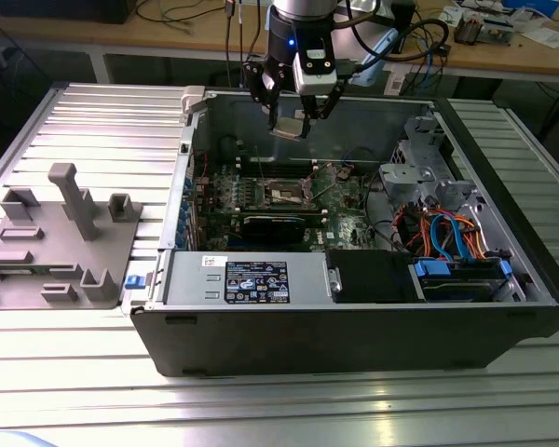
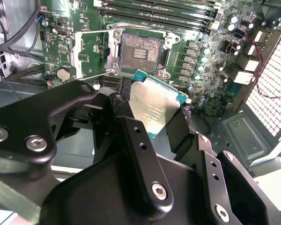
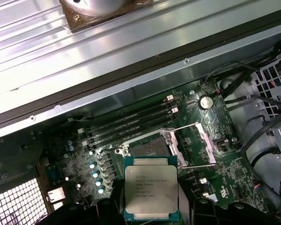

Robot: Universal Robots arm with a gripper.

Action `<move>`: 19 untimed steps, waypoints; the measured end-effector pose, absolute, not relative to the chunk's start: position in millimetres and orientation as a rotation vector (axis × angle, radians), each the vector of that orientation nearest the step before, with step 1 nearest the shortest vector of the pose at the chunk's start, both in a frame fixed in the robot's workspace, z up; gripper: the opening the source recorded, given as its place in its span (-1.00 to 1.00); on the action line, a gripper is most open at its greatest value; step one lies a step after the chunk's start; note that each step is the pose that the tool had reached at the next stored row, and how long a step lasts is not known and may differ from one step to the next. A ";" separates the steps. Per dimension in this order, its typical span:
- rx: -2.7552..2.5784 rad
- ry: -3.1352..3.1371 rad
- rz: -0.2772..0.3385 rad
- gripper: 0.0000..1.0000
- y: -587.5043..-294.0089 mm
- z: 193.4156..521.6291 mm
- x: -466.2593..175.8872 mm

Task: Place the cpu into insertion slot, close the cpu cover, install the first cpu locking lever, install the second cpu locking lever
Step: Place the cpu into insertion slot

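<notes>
My hand [image 1: 290, 121], closed on the cpu [image 3: 151, 190] by its edges, hangs above the bare slot [image 3: 147, 149] inside the case [image 1: 354, 331]. Placement, the first step, is in hand. I judge it calls for squaring the chip over the socket below. The cpu is flat, matt-silver and green-rimmed. The thin metal cover [image 3: 206, 143] stands raised beside the slot.

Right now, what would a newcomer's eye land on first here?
The black gripper hangs over the open computer case, pinching the silvery cpu. Below it, on the green board, the insertion slot sits bare with the cpu cover swung open.
</notes>
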State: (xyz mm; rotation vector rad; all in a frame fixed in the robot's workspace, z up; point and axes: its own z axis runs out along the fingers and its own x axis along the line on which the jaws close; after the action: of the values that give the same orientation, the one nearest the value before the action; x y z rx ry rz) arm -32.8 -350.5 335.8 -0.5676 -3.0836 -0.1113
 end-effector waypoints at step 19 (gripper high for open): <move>-0.593 -3.079 -0.111 0.08 -350.5 335.8 -32.8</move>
State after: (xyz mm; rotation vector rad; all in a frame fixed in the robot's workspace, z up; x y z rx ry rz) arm -32.8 -350.5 335.8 -0.5931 -3.0794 -0.1114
